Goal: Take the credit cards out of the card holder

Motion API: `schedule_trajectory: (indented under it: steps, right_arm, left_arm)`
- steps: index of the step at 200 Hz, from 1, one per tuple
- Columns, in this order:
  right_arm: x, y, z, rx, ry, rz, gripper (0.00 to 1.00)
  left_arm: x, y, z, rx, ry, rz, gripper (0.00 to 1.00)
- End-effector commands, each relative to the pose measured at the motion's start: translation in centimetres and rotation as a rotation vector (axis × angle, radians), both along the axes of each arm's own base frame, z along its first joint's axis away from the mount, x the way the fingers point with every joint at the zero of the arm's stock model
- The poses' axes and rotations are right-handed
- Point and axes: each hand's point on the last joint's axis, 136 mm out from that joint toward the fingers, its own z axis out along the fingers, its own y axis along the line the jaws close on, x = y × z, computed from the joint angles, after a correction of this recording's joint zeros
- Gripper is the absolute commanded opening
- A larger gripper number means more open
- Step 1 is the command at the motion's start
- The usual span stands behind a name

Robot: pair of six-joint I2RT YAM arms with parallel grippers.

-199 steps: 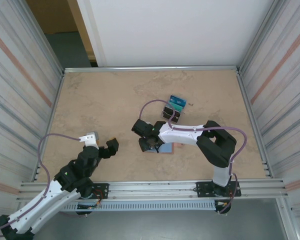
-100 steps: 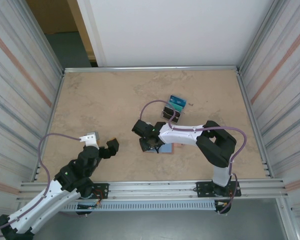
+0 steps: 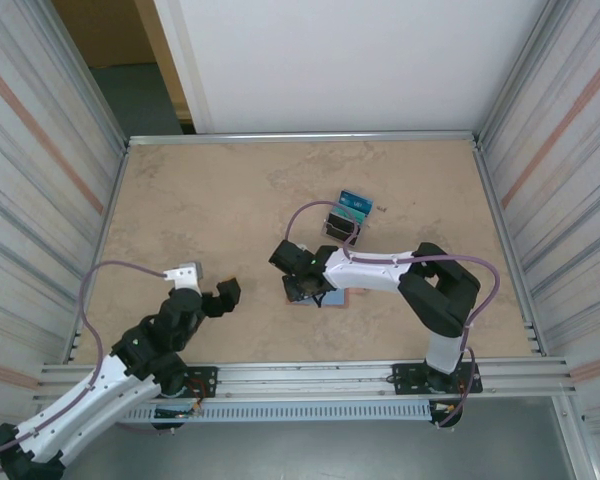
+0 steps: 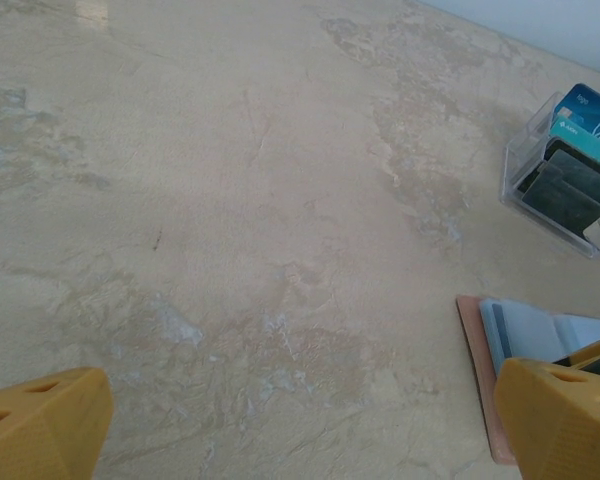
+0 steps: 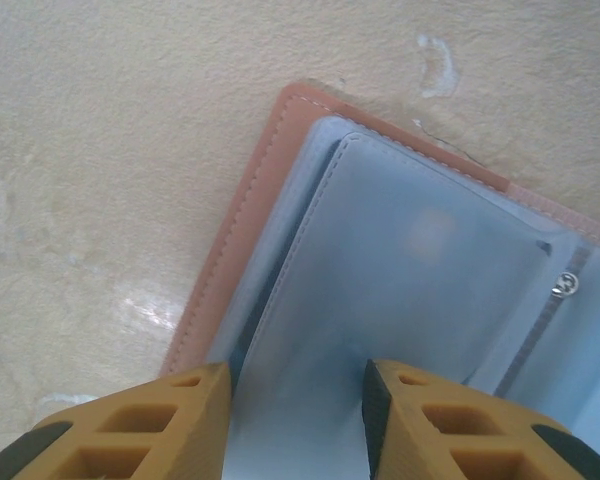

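Note:
The card holder [image 3: 352, 297] lies open on the table, salmon-pink outside [image 5: 238, 232], light blue inside, and its left edge [image 4: 475, 352] shows in the left wrist view. My right gripper [image 3: 302, 287] is down over its left half. The jaws of the right gripper [image 5: 295, 385] stand a little apart, straddling a stitched light-blue leaf [image 5: 410, 270]. I cannot tell the credit cards apart from the blue pockets. My left gripper [image 3: 223, 295] hovers open to the left, its fingers [image 4: 42, 425] wide apart over bare table with nothing between them.
A clear plastic box [image 3: 344, 216] with blue-teal cards standing in it sits just behind the card holder, also seen from the left wrist [image 4: 565, 165]. Metal rails and corrugated walls ring the table [image 3: 200, 200]. Bare tabletop stretches to the left and the back.
The right gripper's jaws have narrowed over the wallet's blue leaf and the gripper has shifted slightly. The left arm has barely moved.

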Motion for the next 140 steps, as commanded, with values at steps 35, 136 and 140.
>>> schedule_trajectory:
  steps: [35,136,140]
  right_arm:
    - [0.1,-1.8,1.0,-0.020,-0.017,-0.052,0.39]
    - [0.8,-5.6,1.7,-0.056,-0.052,-0.152,0.39]
    - [0.7,-5.5,1.8,-0.050,-0.054,-0.146,0.39]
  left_arm:
    - [1.0,-1.1,2.8,0.016,-0.046,-0.035,0.99]
    - [2.4,-3.4,3.8,0.044,-0.047,-0.097,0.99]
    - [2.5,-3.5,3.8,0.045,-0.044,-0.099,0.99]
